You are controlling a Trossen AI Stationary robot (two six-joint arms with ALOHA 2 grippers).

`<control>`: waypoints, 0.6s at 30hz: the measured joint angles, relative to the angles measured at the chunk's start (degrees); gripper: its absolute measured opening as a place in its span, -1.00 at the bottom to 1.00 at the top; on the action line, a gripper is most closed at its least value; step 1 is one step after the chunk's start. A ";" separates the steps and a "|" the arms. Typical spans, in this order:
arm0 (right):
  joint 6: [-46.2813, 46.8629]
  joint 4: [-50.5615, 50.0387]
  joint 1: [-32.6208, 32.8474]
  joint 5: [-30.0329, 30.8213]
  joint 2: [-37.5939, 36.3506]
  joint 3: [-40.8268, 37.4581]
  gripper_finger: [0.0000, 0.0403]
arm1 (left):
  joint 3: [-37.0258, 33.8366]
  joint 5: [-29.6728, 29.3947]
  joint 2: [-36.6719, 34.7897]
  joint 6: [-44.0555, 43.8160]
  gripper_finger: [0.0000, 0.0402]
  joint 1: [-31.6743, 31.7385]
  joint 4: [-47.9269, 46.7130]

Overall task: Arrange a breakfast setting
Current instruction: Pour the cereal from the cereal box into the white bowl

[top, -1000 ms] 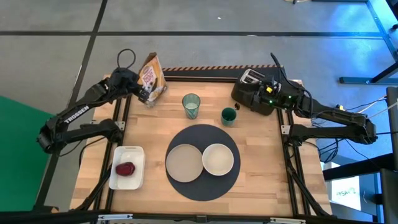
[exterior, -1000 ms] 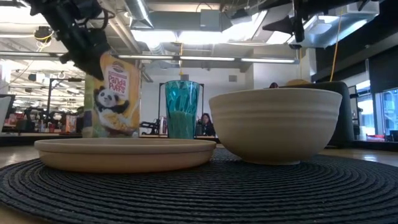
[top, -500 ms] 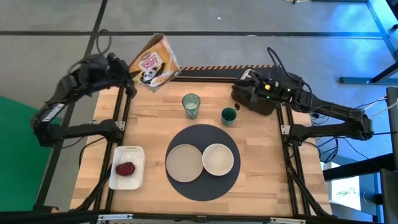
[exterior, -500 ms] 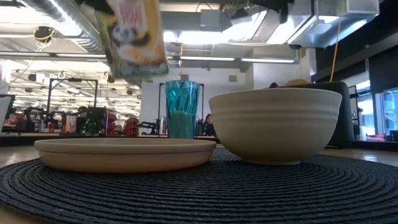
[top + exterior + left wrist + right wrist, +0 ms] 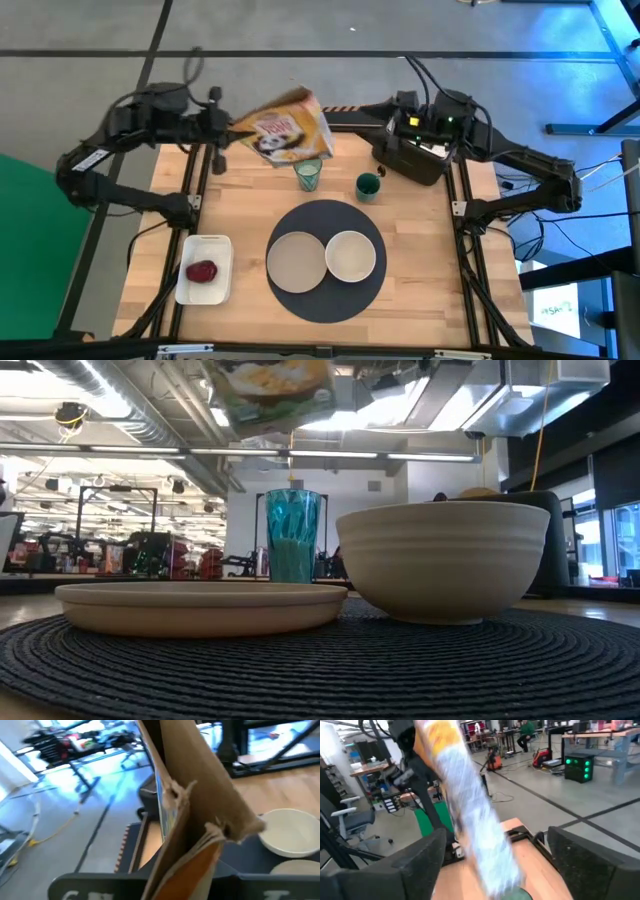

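Your left hand point(image 5: 222, 128) is pinching the cereal box point(image 5: 283, 128) by one end and holding it up in the air. A second ago that box stood on the desk point(image 5: 240, 210) near the back left corner. Then it went up, and now it lies tipped on its side, high over the back of the desk, with its far end above the green tumbler point(image 5: 308, 171). In the low view you only see the bottom of the box point(image 5: 270, 385) at the very top.

Your right hand point(image 5: 392, 118) has come up from the black toaster point(image 5: 410, 158) and now hangs near the other end of the box. Its two fingers are spread wide, with nothing between them.

The rest has not moved. The dark mat point(image 5: 325, 260) lies in the middle, with the beige plate point(image 5: 296, 261) and the white bowl point(image 5: 350, 256) side by side on it. The little dark-green cup point(image 5: 368, 186) sits just behind the mat, beside the tumbler. A dark spoon stands in the little cup.

It looks like the box is on its way to the bowl, or to your other hand. Go slowly, because it hangs right over the tumbler and could knock it.
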 joint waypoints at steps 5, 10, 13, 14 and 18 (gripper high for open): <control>-1.31 -2.57 1.89 -2.32 2.75 5.88 0.77 | 3.73 0.24 5.75 0.03 -1.00 -3.75 2.06; -3.20 -3.32 5.95 -1.52 4.01 7.12 0.74 | 7.13 0.02 9.44 0.08 -1.00 -4.83 2.67; -3.49 -4.07 7.48 3.23 4.44 7.14 0.72 | 7.78 2.75 11.08 1.71 -1.00 -4.78 2.67; -3.63 -4.57 7.67 4.33 4.50 7.14 0.72 | 7.84 3.38 11.47 2.34 -1.00 -4.84 2.71; -2.32 -5.14 7.61 4.26 5.11 7.14 0.68 | 7.86 4.09 12.11 2.52 -1.00 -6.36 3.00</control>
